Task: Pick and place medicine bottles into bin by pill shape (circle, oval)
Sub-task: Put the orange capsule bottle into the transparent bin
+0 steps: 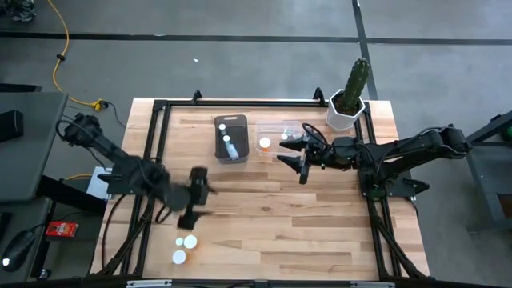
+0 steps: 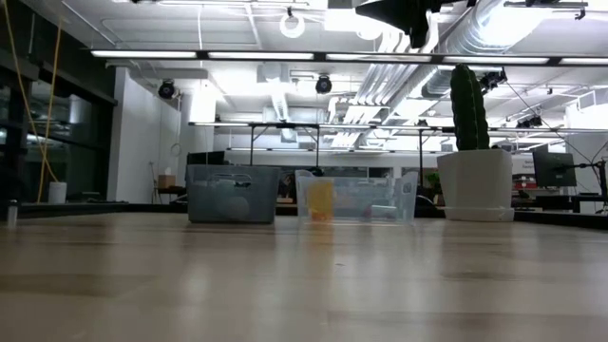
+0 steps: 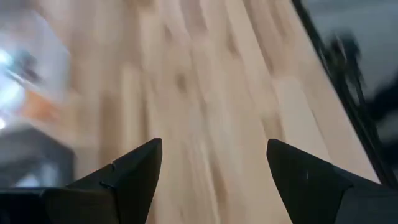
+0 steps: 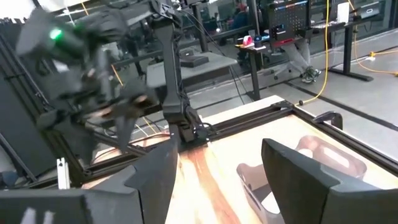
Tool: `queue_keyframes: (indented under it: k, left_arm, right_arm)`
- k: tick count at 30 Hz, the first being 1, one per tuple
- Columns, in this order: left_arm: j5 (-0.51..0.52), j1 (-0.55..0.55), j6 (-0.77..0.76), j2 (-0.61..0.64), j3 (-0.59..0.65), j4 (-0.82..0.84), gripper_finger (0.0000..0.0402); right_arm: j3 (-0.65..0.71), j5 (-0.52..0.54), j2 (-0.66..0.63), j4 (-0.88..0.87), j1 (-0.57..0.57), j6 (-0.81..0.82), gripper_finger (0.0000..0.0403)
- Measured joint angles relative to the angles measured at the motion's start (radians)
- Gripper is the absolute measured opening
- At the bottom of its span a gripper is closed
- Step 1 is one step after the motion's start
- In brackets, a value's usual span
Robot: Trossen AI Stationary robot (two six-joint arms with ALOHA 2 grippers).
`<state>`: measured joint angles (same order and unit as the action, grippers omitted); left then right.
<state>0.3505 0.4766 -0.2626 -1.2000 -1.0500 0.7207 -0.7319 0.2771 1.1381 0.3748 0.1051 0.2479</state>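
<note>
Left hand [image 1: 194,194] blurred, empty; clear bin [image 1: 290,133] contents indistinct.

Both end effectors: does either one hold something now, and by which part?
Nothing is held. The left end effector and the right end effector both stand open, with nothing between their fingers.

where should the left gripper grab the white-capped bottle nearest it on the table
Judging from the high view, the nearest medicine bottle stands upright, showing only its round white cap. The left gripper, open, would likely do best coming straight down and closing across the cap or the body just under it, keeping clear of the second bottle beside it.
</note>
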Motion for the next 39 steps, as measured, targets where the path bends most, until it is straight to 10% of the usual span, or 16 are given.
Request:
queue_keyframes:
  k: [15,39]
  left_arm:
    - [-0.030,0.360,-0.400,-0.334,-0.010,0.090,0.0278]
    - [-0.098,0.384,-0.487,-0.486,-0.010,0.092,0.0278]
  right_arm:
    - [0.000,-0.009,0.000,-0.072,0.000,0.005,0.0226]
    - [0.000,-0.008,0.000,-0.079,0.000,0.003,0.0226]
